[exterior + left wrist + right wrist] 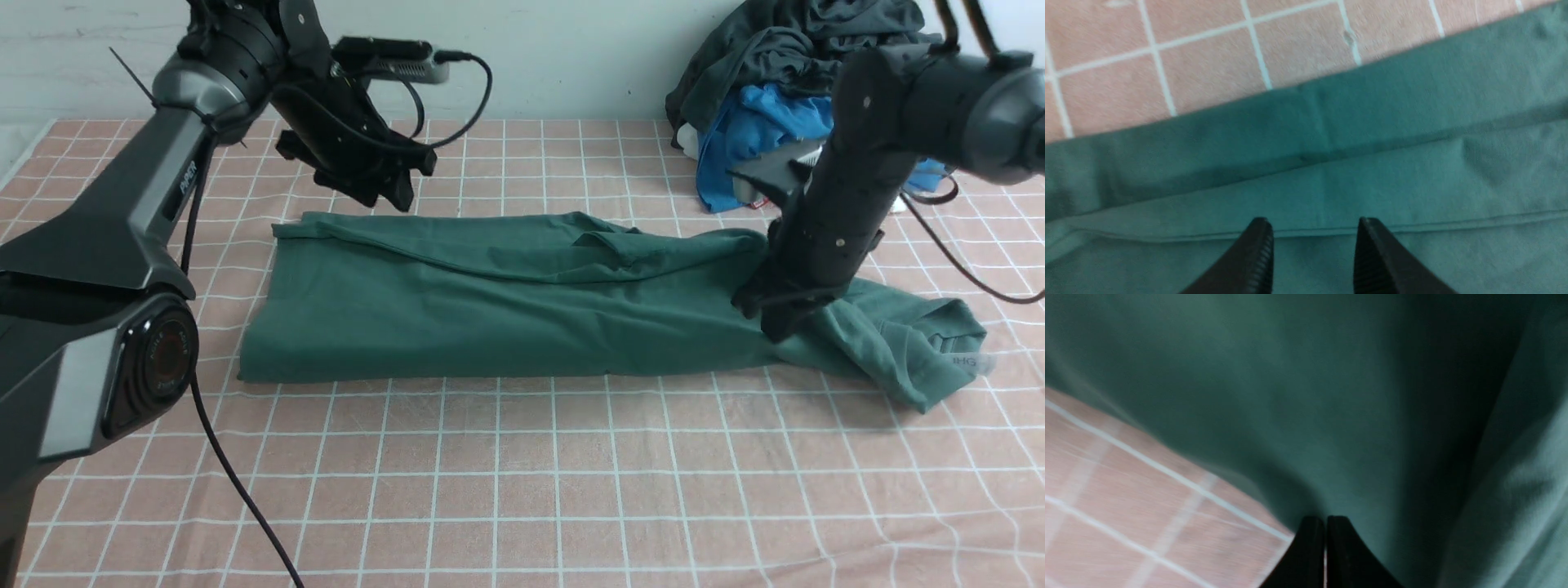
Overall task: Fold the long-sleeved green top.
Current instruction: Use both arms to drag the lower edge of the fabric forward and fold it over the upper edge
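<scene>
The green long-sleeved top (490,302) lies folded into a long band across the middle of the table, with its collar end and white neck label (967,361) bunched at the right. My left gripper (384,192) hovers open and empty just above the top's far left edge; in the left wrist view the gripper (1312,222) is over a hem seam of the top (1412,163). My right gripper (771,322) is shut and empty above the top near its right end. In the right wrist view the cloth (1331,396) lies beneath the closed tips of the gripper (1325,518).
A pile with a dark grey-black garment (784,41) and a bright blue garment (759,122) sits at the back right, just behind my right arm. The pink checked tablecloth (522,490) covers the table. My left arm's cable (237,482) hangs at the front left.
</scene>
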